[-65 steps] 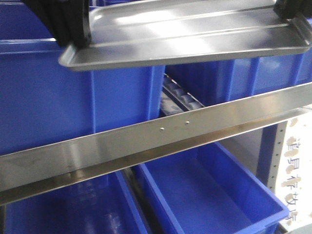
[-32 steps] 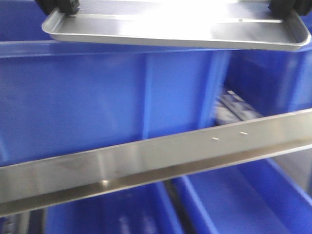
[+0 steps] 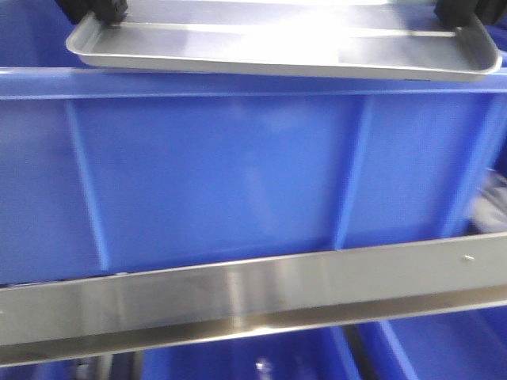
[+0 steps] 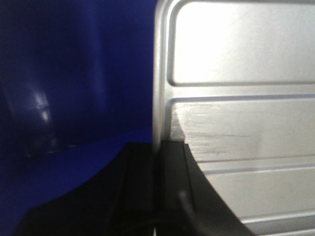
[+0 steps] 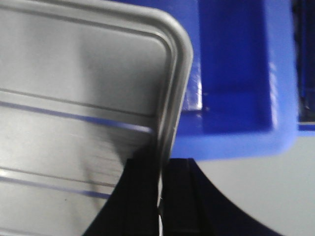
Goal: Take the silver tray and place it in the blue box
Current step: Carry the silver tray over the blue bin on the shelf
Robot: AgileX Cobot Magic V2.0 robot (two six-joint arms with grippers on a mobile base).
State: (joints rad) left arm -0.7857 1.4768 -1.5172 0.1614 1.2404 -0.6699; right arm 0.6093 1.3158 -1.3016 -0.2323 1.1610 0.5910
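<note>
The silver tray point(image 3: 285, 49) hangs level just above the front rim of the blue box point(image 3: 238, 174), which fills the front view. My left gripper point(image 3: 99, 14) is shut on the tray's left rim and my right gripper point(image 3: 458, 12) is shut on its right rim. In the left wrist view the jaws point(image 4: 156, 162) pinch the tray's rim point(image 4: 158, 98), with the box's dark blue inside point(image 4: 74, 88) beneath. In the right wrist view the jaws point(image 5: 160, 182) pinch the tray's edge point(image 5: 172, 113) above the box's corner rim point(image 5: 236, 137).
A steel shelf rail point(image 3: 253, 297) runs across below the box. More blue crates point(image 3: 444, 348) sit on the lower shelf. A grey floor point(image 5: 266, 191) shows beyond the box corner in the right wrist view.
The view has shifted sideways so one blue box now fills the frame. The tray has levelled out from its tilt and hangs just over that box's rim, still held at both ends.
</note>
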